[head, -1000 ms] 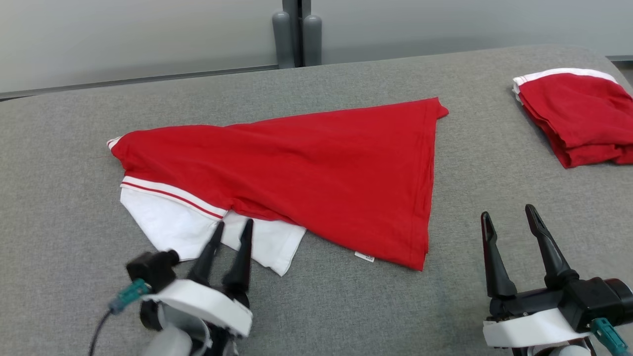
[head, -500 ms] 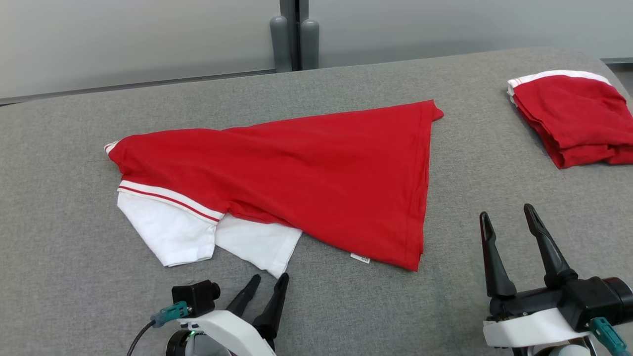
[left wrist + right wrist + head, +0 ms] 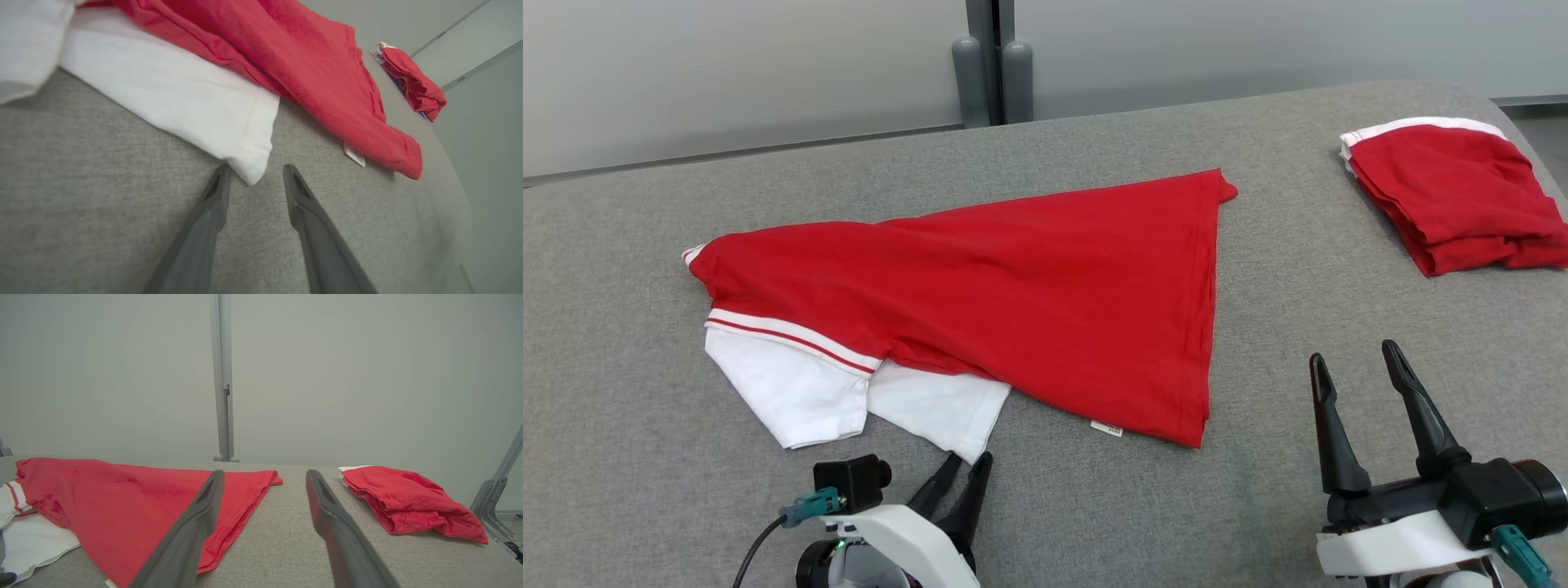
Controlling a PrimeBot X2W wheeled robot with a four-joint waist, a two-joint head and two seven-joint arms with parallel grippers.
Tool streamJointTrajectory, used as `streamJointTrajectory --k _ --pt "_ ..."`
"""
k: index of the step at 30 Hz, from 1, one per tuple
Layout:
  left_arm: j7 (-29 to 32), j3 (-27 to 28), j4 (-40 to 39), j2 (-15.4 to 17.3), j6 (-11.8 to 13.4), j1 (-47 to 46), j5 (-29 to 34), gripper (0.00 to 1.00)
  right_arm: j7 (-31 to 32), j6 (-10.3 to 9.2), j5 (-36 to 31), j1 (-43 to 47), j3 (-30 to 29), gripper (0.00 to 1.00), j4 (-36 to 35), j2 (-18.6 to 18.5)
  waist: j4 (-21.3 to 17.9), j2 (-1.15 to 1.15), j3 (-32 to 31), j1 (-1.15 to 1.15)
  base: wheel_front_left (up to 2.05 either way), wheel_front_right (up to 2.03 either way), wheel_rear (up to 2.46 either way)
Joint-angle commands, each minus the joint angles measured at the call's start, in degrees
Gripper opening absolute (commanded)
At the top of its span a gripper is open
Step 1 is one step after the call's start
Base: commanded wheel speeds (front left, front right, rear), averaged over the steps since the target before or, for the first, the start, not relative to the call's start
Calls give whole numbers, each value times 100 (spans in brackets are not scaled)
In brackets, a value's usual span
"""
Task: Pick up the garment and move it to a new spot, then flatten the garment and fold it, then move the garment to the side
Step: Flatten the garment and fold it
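The garment [image 3: 1029, 302] is a red shirt with white sleeves, spread in a rough triangle across the grey table [image 3: 1094, 506]. Its near white sleeve [image 3: 931, 404] ends in a corner just ahead of my left gripper [image 3: 968, 461]. In the left wrist view that sleeve [image 3: 171, 90] has its corner sitting between the tips of the left gripper [image 3: 255, 173], whose fingers stand apart and hold nothing. My right gripper [image 3: 1353, 353] hovers open at the near right, clear of the garment [image 3: 122, 494]. The right wrist view has the right gripper [image 3: 265, 473] wide and empty.
A second red garment [image 3: 1445, 192], folded, lies at the far right of the table, also seen as the folded pile [image 3: 404, 494]. A grey post [image 3: 984, 65] rises behind the far edge. Bare grey table [image 3: 645, 425] lies left of the sleeve.
My left gripper has drawn back from over the white sleeve toward me and to the right, ending at the sleeve's corner with its fingers a little closer. The camera has turned slightly.
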Motion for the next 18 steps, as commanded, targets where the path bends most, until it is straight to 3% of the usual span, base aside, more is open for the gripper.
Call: streamJointTrajectory --k 1,10,18 --pt "27 -18 73 44 5 -91 32 0 -2 -7 -22 56 8 100 25 -12 -1 0 -14 0 0 0 0" --pt "-411 -56 85 131 84 -248 339 0 -2 -7 -92 150 8 100 22 -11 122 0 -91 0 0 0 0" --pt "-1045 210 -791 638 544 123 786 0 -3 -7 -162 392 422 100 649 -241 519 0 -179 0 0 0 0"
